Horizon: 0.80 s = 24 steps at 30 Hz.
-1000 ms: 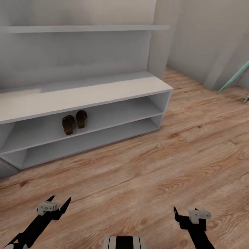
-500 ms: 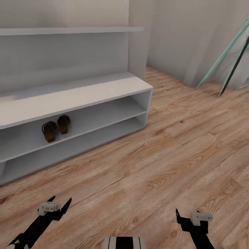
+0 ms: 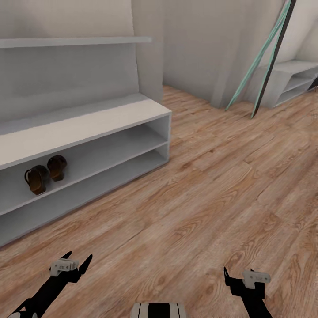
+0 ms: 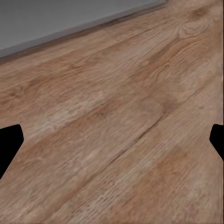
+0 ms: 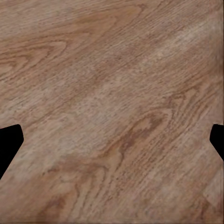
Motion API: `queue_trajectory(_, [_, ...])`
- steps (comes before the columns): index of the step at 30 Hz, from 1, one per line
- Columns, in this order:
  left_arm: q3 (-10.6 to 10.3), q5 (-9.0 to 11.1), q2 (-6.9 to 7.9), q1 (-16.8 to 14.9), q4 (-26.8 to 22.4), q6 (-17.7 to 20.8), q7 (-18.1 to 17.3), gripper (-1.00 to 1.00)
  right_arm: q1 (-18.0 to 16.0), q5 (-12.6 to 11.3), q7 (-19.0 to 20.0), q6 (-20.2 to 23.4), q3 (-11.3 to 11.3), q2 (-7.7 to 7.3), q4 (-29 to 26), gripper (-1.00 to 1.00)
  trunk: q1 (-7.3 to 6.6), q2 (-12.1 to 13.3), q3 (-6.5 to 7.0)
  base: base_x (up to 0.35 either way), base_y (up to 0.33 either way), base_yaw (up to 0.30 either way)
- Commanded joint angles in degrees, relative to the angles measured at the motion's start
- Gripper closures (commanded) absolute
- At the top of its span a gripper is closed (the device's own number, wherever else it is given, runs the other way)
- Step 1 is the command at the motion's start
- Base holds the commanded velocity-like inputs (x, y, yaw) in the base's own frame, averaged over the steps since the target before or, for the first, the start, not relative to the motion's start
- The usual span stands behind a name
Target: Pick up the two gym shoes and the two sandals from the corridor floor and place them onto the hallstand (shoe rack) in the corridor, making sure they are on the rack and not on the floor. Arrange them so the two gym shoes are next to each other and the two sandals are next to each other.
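Both end effectors (image 3: 74, 261) (image 3: 238, 274) spread, empty; sandals (image 3: 45, 173) on hallstand (image 3: 88, 128) tier, well ahead-left.

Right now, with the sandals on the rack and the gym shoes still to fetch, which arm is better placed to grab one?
Neither yet. The left gripper and right gripper both hang open and empty over bare corridor floor. The sandals sit on the hallstand, so I'd decide once a shoe is seen.

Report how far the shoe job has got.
Done: both sandals sit side by side on the upper tier of the hallstand. In hand: nothing; the left hand and right hand hang open over the corridor floor. Left: the two gym shoes.
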Motion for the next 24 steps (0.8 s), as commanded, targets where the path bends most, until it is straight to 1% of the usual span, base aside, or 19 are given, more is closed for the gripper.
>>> queue_trajectory(1, [-0.2, 0.0, 0.0, 0.0, 0.1, 0.0, 0.0, -1.0, 0.0, 0.0, 0.0, 0.0, 0.0, 0.21, 0.0, -1.0, 0.0, 0.0, 0.03, 0.0, 0.0, -0.283])
queue_trajectory(5, [-1.2, -0.1, 0.04, 0.0, 0.6, 0.0, 0.0, -1.0, 0.0, 0.2, 0.0, 0.0, 0.0, 0.95, 0.1, -1.0, 0.0, 0.0, 0.16, 0.0, 0.0, -0.283])
queue_trajectory(10, [-2.0, -0.1, 0.07, 0.0, 1.1, 0.0, 0.0, -1.0, 0.0, 0.3, 0.0, 0.0, 0.0, 1.3, 0.2, -1.0, 0.0, 0.0, 0.32, 0.0, 0.0, -0.283])
queue_trajectory(15, [-2.5, -0.1, 0.08, 0.0, 1.3, 0.0, 0.0, -1.0, 0.0, 0.4, 0.0, 0.0, 0.0, 1.47, 0.2, -1.0, 0.0, 0.0, 0.47, 0.0, 0.0, -0.282])
queue_trajectory(24, [-2.6, -0.1, 0.08, 0.0, 1.4, 0.0, 0.0, -1.0, 0.0, 0.4, 0.0, 0.0, 0.0, 1.53, 0.2, -1.0, 0.0, 0.0, 0.76, 0.0, 0.0, -0.282])
